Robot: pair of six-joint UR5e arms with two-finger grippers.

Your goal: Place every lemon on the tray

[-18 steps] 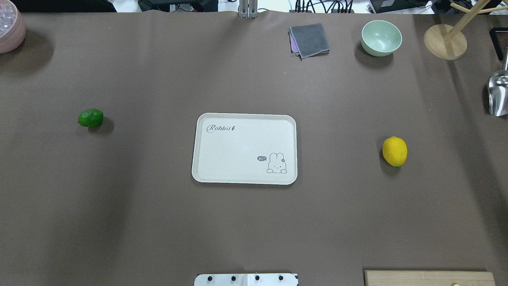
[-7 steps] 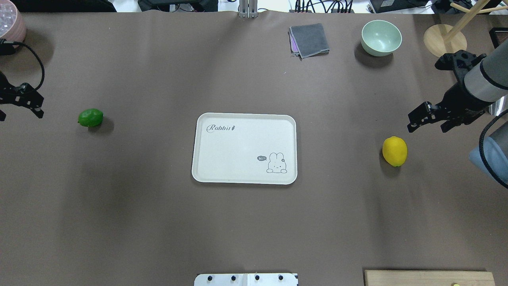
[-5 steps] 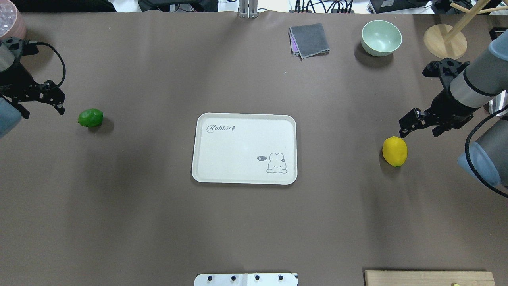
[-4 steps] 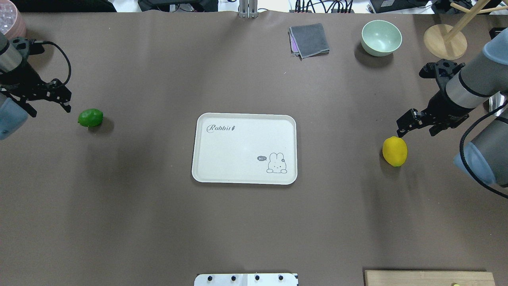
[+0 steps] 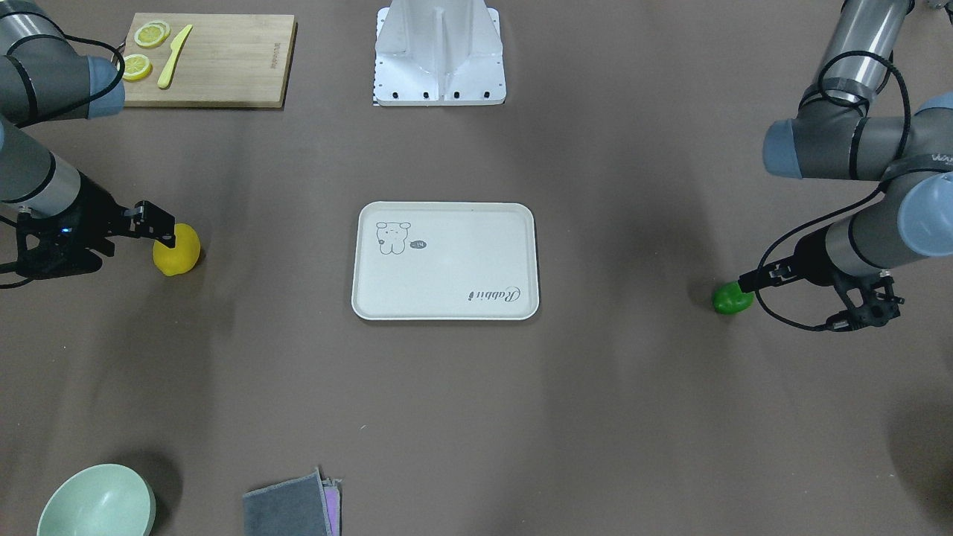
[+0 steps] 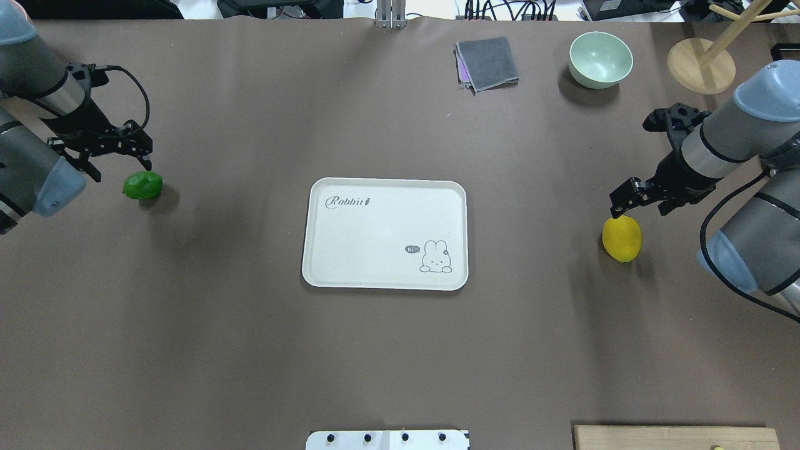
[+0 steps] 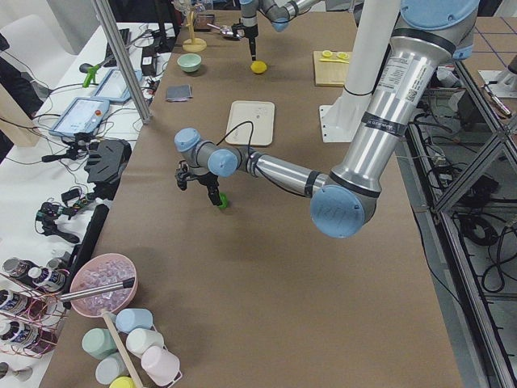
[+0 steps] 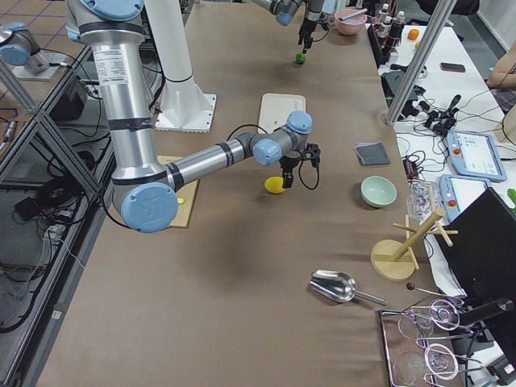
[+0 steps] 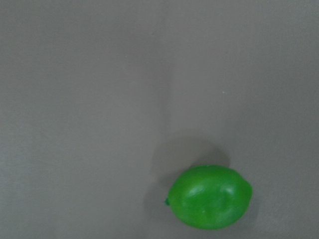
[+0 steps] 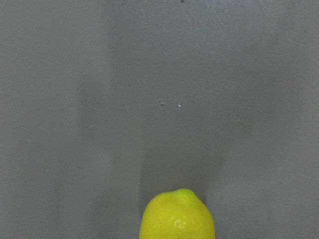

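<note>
The green lemon [image 6: 142, 185] lies on the brown table left of the tray [image 6: 375, 231]. The yellow lemon [image 6: 622, 238] lies right of it. The cream tray with the rabbit drawing holds nothing. My left gripper [image 6: 122, 170] is open, just beyond and slightly left of the green lemon, not touching it. My right gripper [image 6: 639, 211] is open, just beyond the yellow lemon, one fingertip near its far end. The left wrist view shows the green lemon [image 9: 209, 196] low in frame. The right wrist view shows the yellow lemon [image 10: 177, 216] at the bottom edge. No fingers show in either wrist view.
A bamboo cutting board [image 5: 223, 59] with lemon slices and a yellow knife lies near the robot base [image 5: 439, 52]. A green bowl [image 6: 600, 59], a folded grey cloth [image 6: 487, 62] and a wooden stand [image 6: 700, 65] stand along the far edge.
Both arms came in from the table's sides and moved inward to the lemons. The lemons and tray have not moved.
</note>
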